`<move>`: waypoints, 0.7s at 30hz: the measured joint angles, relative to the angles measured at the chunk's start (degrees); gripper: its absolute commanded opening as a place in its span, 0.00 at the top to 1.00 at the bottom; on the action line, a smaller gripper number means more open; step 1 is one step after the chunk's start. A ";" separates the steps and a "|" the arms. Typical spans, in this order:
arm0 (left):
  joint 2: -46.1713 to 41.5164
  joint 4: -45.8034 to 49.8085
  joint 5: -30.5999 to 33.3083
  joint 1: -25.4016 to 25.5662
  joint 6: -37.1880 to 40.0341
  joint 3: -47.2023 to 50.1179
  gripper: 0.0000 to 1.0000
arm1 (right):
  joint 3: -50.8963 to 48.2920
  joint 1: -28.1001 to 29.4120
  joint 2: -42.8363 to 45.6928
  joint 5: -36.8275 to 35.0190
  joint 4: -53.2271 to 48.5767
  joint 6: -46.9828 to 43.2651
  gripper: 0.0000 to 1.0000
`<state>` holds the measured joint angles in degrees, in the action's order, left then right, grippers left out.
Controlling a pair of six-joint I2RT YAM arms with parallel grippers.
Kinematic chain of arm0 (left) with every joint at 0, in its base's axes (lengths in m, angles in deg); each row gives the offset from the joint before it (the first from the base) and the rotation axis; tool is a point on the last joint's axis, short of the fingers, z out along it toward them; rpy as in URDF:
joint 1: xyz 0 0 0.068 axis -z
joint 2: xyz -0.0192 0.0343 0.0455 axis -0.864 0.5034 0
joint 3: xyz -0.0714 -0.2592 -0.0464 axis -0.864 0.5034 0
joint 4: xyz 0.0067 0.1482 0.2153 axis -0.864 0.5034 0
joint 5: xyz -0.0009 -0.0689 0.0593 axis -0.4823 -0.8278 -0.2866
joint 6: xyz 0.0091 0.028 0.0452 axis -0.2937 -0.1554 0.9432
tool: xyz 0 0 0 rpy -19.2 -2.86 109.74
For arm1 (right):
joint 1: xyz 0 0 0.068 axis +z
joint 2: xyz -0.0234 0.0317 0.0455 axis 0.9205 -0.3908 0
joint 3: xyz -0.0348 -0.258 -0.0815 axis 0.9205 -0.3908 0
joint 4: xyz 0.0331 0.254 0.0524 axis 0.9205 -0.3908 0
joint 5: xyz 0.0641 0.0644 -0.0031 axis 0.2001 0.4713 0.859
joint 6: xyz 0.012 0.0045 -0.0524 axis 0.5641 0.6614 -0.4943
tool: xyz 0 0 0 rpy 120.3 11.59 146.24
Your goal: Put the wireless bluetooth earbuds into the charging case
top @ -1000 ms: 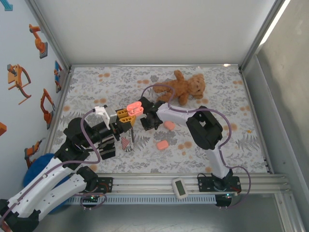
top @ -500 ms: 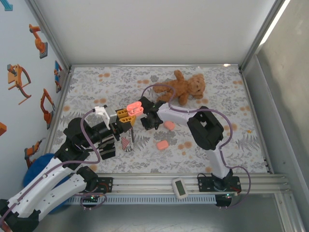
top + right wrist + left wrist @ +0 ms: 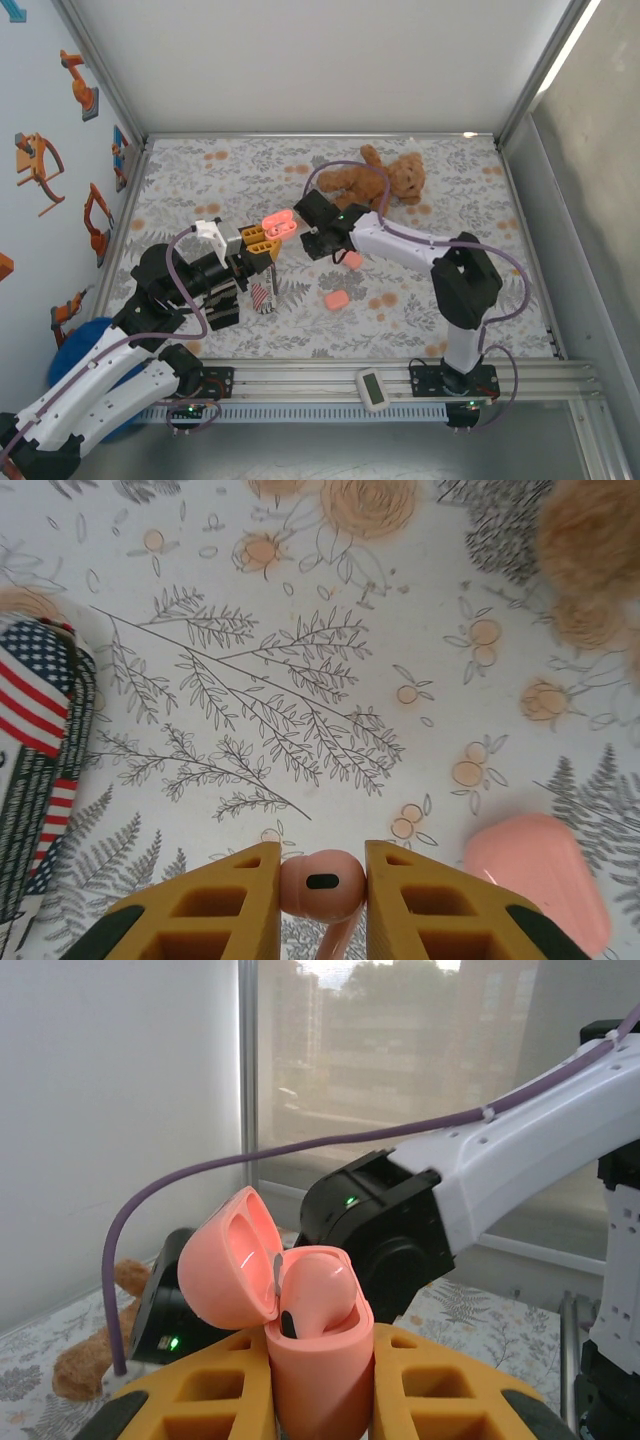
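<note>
Left gripper [image 3: 320, 1385] is clamped tight on the open charging case [image 3: 318, 1360], held up off the bench [image 3: 300, 630]; one earbud [image 3: 320, 1278] sits inside. Right gripper [image 3: 322, 900] pinches the second earbud [image 3: 322, 878] well below the case. Risks: the tiny bud twists or slips out of the pinch, misses the empty socket, or bumps the lid [image 3: 225, 1260] shut.

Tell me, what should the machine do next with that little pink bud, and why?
Probably carry the right gripper across to the open case and line up over it. That gripper is shut on an earbud, while the left gripper holds the case upright, lid open, with a seated earbud inside.
</note>
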<state>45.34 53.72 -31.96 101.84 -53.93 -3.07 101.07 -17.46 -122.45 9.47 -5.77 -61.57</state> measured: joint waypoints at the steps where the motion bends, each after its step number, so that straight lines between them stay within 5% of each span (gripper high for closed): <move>1: 0.02 -0.02 0.00 0.00 -0.02 0.00 1.00 | -0.44 0.00 1.92 -0.46 0.24 -0.09 0.77; 21: 5.68 -6.14 -0.48 0.02 -4.57 0.11 1.00 | -11.13 0.00 35.80 -4.28 16.59 -5.60 0.77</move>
<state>51.02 47.58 -32.44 101.86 -58.50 -2.96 89.94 -17.46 -86.65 5.18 10.82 -67.17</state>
